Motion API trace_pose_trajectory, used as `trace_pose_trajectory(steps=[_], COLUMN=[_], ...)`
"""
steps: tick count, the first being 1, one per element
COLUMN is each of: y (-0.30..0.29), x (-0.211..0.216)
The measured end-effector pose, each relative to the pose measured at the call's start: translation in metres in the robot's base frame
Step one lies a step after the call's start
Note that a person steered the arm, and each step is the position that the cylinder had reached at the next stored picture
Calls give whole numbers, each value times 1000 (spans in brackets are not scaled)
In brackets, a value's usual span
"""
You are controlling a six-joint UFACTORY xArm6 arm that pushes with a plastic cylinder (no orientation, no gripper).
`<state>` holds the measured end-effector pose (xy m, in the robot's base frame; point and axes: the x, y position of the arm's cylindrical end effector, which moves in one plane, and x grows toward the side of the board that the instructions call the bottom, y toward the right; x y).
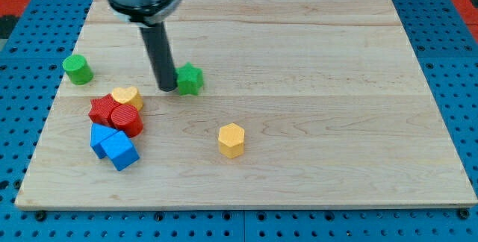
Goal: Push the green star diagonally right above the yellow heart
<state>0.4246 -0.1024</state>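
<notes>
My tip (167,88), a bare rod with no gripper to open or close, touches the left side of the green star (190,79), which already sits right of and a little farther than the yellow heart (125,96), so I think only a small, slow push is needed.

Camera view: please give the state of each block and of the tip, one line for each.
my tip: down on the board, touching the green star's left side.
green star: flat, above-right of the yellow heart.
yellow heart: against the red blocks.
green cylinder: upright, alone.
yellow hexagon: alone.
</notes>
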Motion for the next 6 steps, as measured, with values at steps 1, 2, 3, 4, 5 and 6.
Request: trace_pose_trajectory(steps=[1,2,3,4,5,6], y=[4,31,69,96,123,85], x=[-35,15,62,70,68,13])
